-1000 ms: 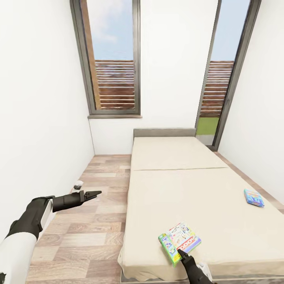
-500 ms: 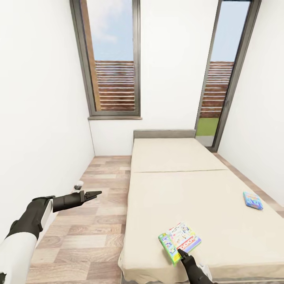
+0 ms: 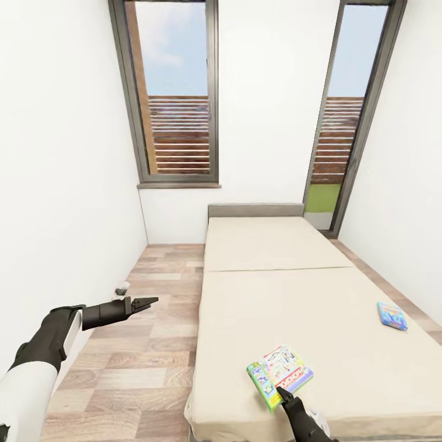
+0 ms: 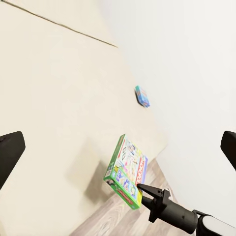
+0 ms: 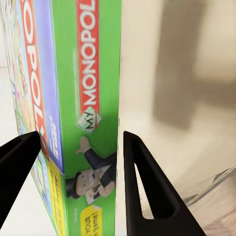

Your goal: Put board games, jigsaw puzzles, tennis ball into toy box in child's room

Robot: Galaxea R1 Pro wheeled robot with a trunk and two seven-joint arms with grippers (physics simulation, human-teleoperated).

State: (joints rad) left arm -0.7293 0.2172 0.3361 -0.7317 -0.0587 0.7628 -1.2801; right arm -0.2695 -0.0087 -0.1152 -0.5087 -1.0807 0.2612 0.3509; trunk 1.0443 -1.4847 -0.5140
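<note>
Monopoly box (image 3: 280,375) clamped on its edge by right hand (image 3: 285,396), lower centre | stiff, light, slippery card judged | left hand (image 3: 147,301) held apart, empty

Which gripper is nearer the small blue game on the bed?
Right. The right gripper, clamped on the Monopoly box, is over the bed's near edge; the left gripper is over the floor, farther from the blue game.
</note>
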